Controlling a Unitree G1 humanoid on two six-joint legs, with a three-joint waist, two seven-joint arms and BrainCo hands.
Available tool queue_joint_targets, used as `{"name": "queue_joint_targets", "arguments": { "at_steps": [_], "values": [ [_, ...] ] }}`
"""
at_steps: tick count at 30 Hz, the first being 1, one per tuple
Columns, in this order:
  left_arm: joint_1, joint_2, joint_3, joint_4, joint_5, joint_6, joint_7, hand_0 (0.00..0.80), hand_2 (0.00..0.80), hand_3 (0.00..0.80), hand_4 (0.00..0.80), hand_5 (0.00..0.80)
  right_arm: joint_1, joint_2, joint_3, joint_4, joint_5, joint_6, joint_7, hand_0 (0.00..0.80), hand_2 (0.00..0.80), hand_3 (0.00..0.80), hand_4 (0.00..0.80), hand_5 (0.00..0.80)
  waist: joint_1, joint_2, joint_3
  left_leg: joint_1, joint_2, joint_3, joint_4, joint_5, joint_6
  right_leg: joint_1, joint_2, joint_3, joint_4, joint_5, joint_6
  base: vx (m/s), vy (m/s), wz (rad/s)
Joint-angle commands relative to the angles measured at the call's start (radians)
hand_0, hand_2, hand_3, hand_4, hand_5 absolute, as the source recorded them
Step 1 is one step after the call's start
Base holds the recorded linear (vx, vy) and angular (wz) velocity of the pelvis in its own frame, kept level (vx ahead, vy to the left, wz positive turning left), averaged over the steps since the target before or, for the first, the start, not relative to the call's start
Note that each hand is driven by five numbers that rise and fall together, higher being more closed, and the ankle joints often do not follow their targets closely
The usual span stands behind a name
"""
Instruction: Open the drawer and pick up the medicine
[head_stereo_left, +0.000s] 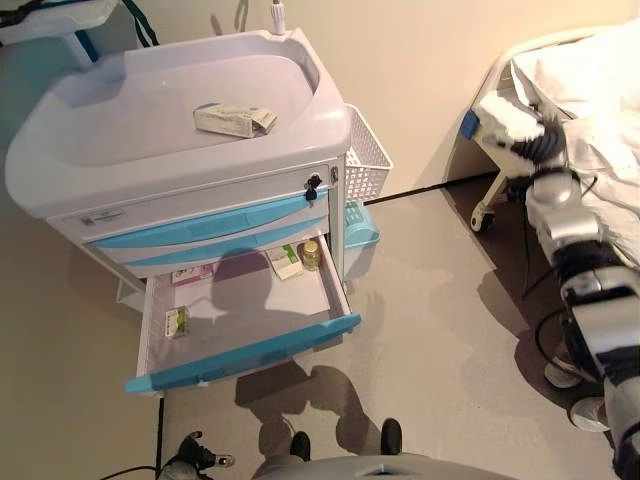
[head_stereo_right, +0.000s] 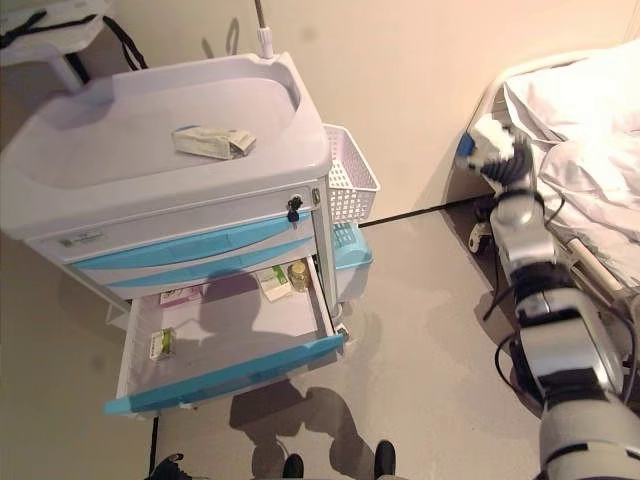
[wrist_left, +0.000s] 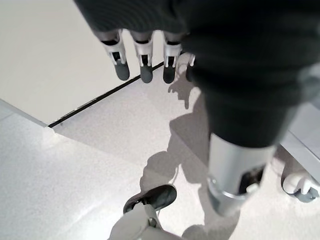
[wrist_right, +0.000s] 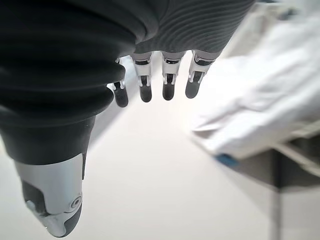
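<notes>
Nearest to us, the pulled-out drawer (head_stereo_left: 245, 340) of the medical cart (head_stereo_left: 150, 120) stood open, its blue front edge (head_stereo_left: 240, 355) toward us. Our left hand (wrist_left: 145, 55) hung low over the floor, away from the cart, its fingers straight and relaxed, holding nothing.

Going left to right inside the drawer, we saw a small green-and-white box (head_stereo_left: 176, 322) by the left wall, a pink-marked packet (head_stereo_left: 190, 273) at the back left corner, then a white-and-green box (head_stereo_left: 285, 262) with a small amber bottle (head_stereo_left: 311, 255) just beside it at the back right corner. We judged these to be the medicine. On the cart's top lay another flat carton (head_stereo_left: 235, 119).

We judged the cardboard boxes light and easily crushed, best pinched across their long sides. The bottle looked stiff, smooth and liable to roll or tip, so we would take it round its body below the cap.

Far right, our right hand (head_stereo_right: 497, 146) was raised near the bed (head_stereo_right: 575, 130), fingers (wrist_right: 167, 82) spread loosely and empty.
</notes>
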Motion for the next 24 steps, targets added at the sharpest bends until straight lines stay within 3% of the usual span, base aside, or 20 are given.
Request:
{"name": "queue_joint_targets", "arguments": {
  "at_steps": [1,14,24],
  "values": [
    [-0.026,0.026,0.001,0.03,0.031,0.005,0.0,0.0,0.0,0.0,0.0,0.0,-0.002,0.013,-0.044,-0.048,0.027,-0.061,-0.002,0.0,0.0,0.0,0.0,0.0,-0.011,-0.038,0.009,-0.047,-0.048,-0.022,0.001,0.009,0.024,0.049,-0.036,-0.032,0.017,-0.032,0.089,0.003,-0.004,-0.06],
    [-0.025,0.015,0.027,-0.016,0.086,-0.004,-0.041,0.0,0.0,0.0,0.0,0.0,0.463,0.09,-0.248,-0.129,0.007,-0.059,0.05,0.0,0.0,0.0,0.0,0.0,-0.05,-0.013,-0.001,-0.021,-0.049,-0.011,0.001,-0.003,0.026,0.072,-0.04,-0.027,0.018,-0.044,0.089,0.002,-0.002,-0.02],
    [-0.031,0.03,0.024,-0.055,0.125,-0.01,-0.068,0.0,0.0,0.0,0.0,0.0,0.614,0.115,-0.3,-0.029,-0.028,-0.044,0.092,0.0,0.0,0.0,0.0,0.0,-0.073,-0.01,-0.004,-0.01,-0.047,0.0,0.0,-0.007,0.026,0.073,-0.037,-0.018,0.018,-0.044,0.089,0.002,-0.003,-0.03]
  ]
}}
